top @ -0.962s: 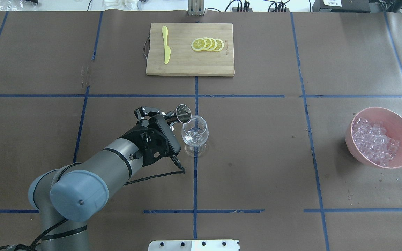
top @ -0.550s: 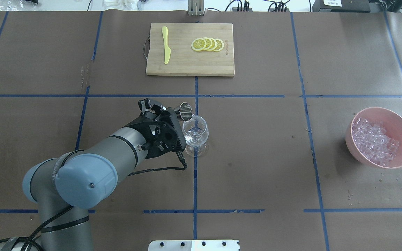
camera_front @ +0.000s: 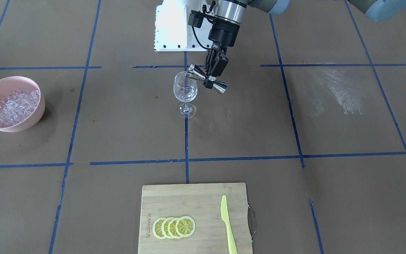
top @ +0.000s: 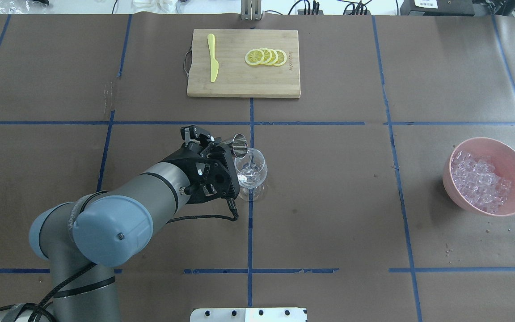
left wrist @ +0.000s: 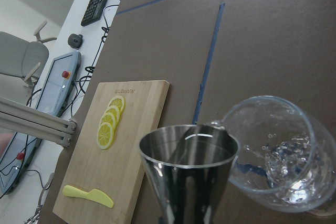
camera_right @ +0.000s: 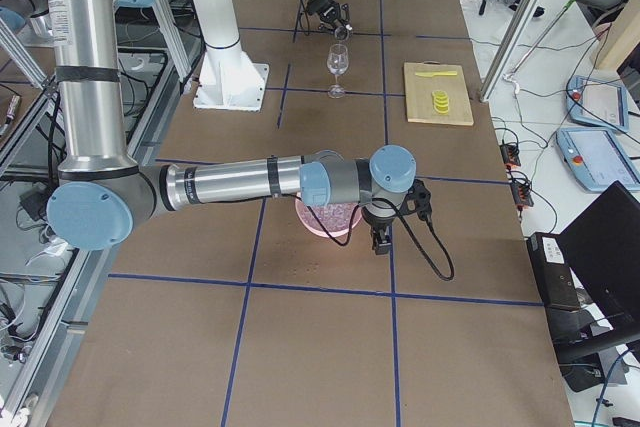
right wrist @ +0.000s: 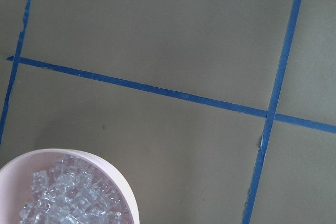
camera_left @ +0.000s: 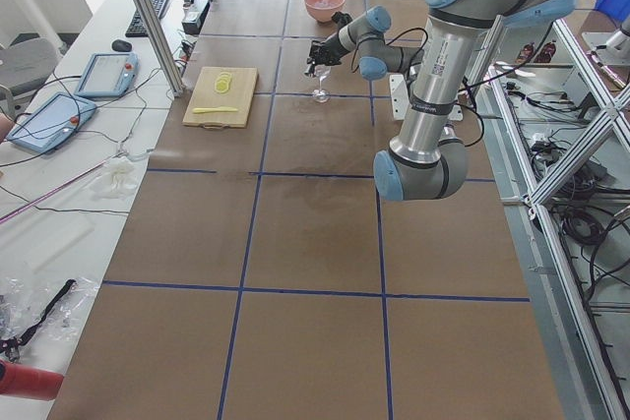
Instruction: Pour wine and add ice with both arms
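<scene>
Jigger (top: pixel 239 144) tipped further over wine glass (top: pixel 251 169), at its 11 o'clock. Left gripper (camera_front: pixel 210 82) clamped on jigger. Right gripper (camera_right: pixel 379 238): cannot tell.

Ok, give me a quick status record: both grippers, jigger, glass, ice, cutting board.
left gripper: shut on the jigger at its waist
jigger: tilted, mouth at the wine glass rim
wine glass: upright on the table, clear glinting contents low inside; liquid or ice, cannot tell
right gripper: near the pink bowl; open or shut, cannot tell
ice: piled in the pink bowl
cutting board: overlapping lemon slices and yellow knife lying on it
</scene>
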Controlling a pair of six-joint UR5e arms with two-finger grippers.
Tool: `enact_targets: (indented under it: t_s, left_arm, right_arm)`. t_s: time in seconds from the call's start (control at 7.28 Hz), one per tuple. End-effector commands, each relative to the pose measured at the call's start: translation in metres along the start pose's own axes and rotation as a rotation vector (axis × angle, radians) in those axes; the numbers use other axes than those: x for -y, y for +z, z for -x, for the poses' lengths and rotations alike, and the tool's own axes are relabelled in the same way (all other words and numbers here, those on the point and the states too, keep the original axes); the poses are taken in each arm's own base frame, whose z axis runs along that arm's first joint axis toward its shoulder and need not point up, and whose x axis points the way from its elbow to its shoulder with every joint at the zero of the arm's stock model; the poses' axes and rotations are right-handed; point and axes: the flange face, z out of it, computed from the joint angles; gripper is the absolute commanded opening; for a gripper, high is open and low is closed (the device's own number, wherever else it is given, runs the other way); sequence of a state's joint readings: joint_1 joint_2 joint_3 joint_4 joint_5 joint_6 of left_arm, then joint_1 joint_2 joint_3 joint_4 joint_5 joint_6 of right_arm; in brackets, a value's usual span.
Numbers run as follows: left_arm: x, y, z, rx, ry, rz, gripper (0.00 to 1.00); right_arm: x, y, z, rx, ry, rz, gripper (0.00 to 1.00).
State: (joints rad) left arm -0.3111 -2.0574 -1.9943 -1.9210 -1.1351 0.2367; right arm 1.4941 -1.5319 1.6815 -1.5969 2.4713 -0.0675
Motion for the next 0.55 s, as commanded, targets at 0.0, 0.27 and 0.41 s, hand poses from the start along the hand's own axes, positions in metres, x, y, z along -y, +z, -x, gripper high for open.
enact_targets:
  t_s: [0.0,0.27,0.41]
  left_arm:
    - [0.0066,0.0003,0.0016,-0.008,0.117,0.026,0.0]
    - [0.0133,0.0014,0.0074,-0.017,0.248,0.065,0.0]
    - [0.0125,0.0025,0.0077,-0.025,0.309,0.084,0.0]
  right_arm:
    - [0.0,-0.0007,0.0009,0.0,-0.002,-0.001,1.0]
    - [0.0009,-0.0055,0.0058,0.001,-0.01,-0.011,1.0]
    - [0.0008,-0.0044,0.0056,0.001,-0.01,-0.008,1.0]
